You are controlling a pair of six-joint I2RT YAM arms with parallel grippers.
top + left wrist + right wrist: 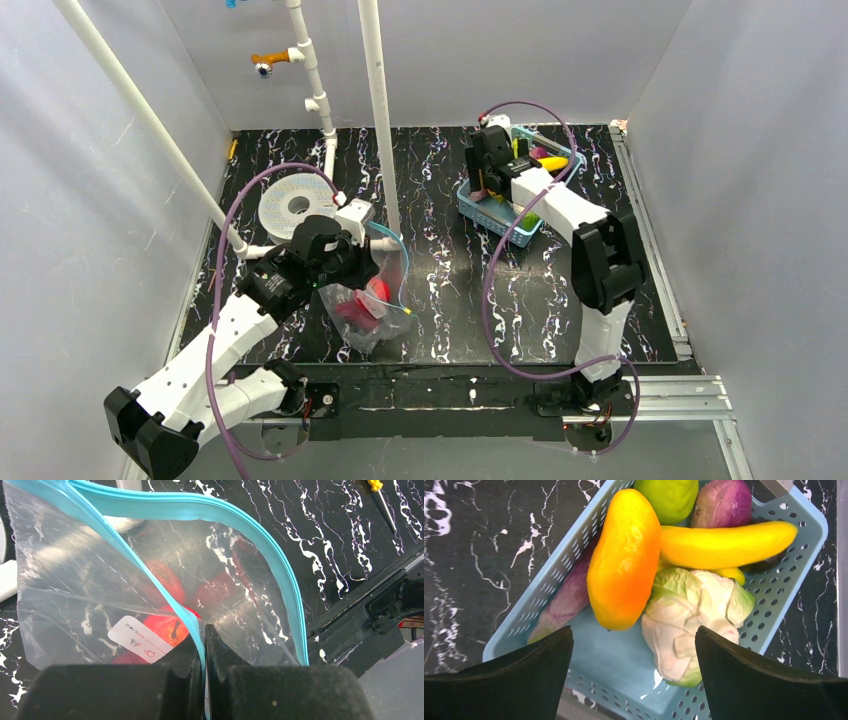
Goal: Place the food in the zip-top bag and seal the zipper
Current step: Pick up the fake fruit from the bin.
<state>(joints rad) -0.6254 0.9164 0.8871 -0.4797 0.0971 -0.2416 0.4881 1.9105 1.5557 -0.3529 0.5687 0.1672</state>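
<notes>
My left gripper (205, 630) is shut on the light-blue zipper (165, 587) of the clear zip-top bag (365, 300) and holds its mouth open. Red food pieces, among them a red apple (167, 629), lie inside the bag behind its white label (137, 639). My right gripper (634, 635) is open and empty, hovering just above the light-blue basket (624, 665). In the basket lie an orange-yellow piece (624, 560), a yellow banana (724, 542), a pale cabbage (689, 615), a green piece (669, 497) and purple pieces (724, 502).
A white filament spool (292, 205) lies at the back left by white pipes (378, 110). A yellow-handled screwdriver (382, 495) lies on the black marbled table. The basket (515, 190) stands at the back right. Grey walls surround the table.
</notes>
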